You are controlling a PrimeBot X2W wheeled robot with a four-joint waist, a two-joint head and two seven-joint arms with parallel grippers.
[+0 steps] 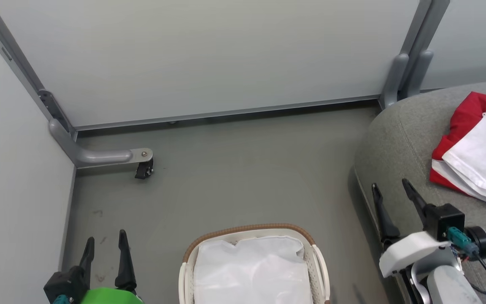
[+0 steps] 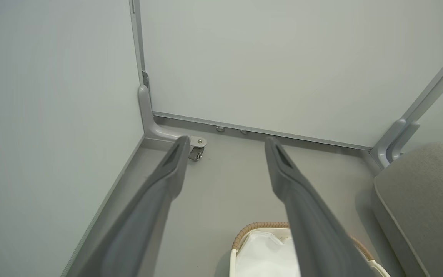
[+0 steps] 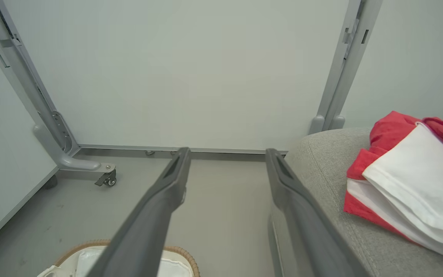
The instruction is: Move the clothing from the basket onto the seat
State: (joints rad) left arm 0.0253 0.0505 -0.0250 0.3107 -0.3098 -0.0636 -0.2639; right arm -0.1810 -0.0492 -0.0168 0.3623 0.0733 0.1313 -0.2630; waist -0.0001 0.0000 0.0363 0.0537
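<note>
Nearest the head camera, at 6 o'clock, sits the basket (image 1: 247, 228), its tan woven rim toward the wall (image 1: 205, 55) and its white liner (image 1: 251, 270) lying bare and slightly rumpled; no red shows in the visible part, though the basket's near end runs off the bottom edge, so I would only say it is probably emptied. At 7 o'clock the left pincer (image 1: 105, 238) points up the view with its dark fingers moderately parted and nothing between them; its wrist view confirms the gap, with bare floor (image 2: 225, 192) between the fingers. At 4 o'clock the right pincer (image 1: 390, 188) is likewise spread and empty, its fingers rising at the rounded front edge of the seat (image 1: 395, 139); the right wrist view shows grey floor and the seat's corner through the gap. The clothing (image 1: 475, 156) lies at 3 o'clock on the seat, a loose heap of red with a broad white panel uppermost and a white band along its lower edge, well apart from the basket; it slumps as soft fabric does when laid down rather than folded. Judging by this, the transfer looks done; both arms flank the basket and are still moving, fingers apart because nothing seems left to grip.
</note>
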